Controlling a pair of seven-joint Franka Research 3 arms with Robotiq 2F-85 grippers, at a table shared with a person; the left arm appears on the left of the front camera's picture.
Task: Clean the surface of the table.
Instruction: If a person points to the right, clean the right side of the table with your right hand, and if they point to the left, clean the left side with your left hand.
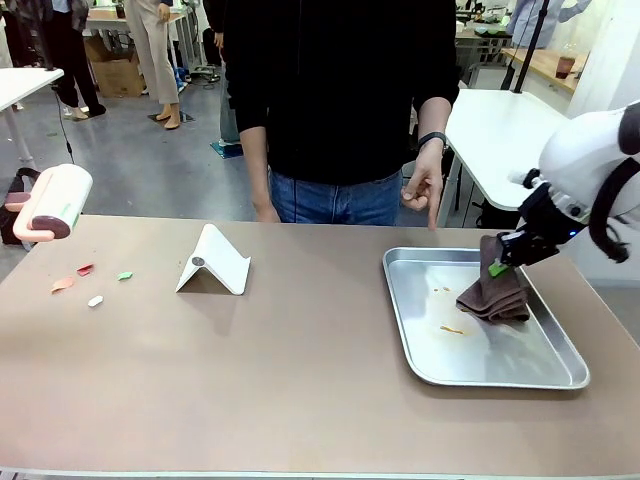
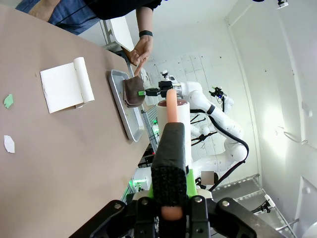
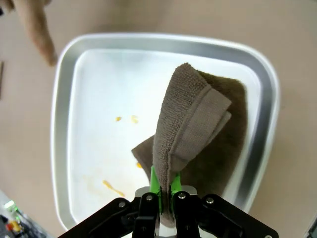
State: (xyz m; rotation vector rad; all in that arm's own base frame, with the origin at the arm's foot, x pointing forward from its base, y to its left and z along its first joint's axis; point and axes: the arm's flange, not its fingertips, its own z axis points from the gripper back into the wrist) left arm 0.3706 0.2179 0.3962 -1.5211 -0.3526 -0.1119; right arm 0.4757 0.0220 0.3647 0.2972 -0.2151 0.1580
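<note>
- Broadly, the table (image 1: 300, 380) spans the front view, with coloured scraps (image 1: 85, 269) at its left and a metal tray (image 1: 440, 340) at its right.
- Right gripper (image 1: 497, 267) is clamped on a brown cloth (image 1: 495, 297) over the tray.
- Left gripper (image 2: 170, 206) is clamped on a lint roller (image 2: 171, 106) handle.

Bright, even overhead light w/ soft shadows on table (image 1: 300, 390), glare in tray (image 3: 60, 129), wide-angle warp in wrist views

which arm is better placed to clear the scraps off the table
Left, likely. The left pincer holds the roller right by the scraps; the right pincer is far across the table, holding a cloth in the tray.
</note>
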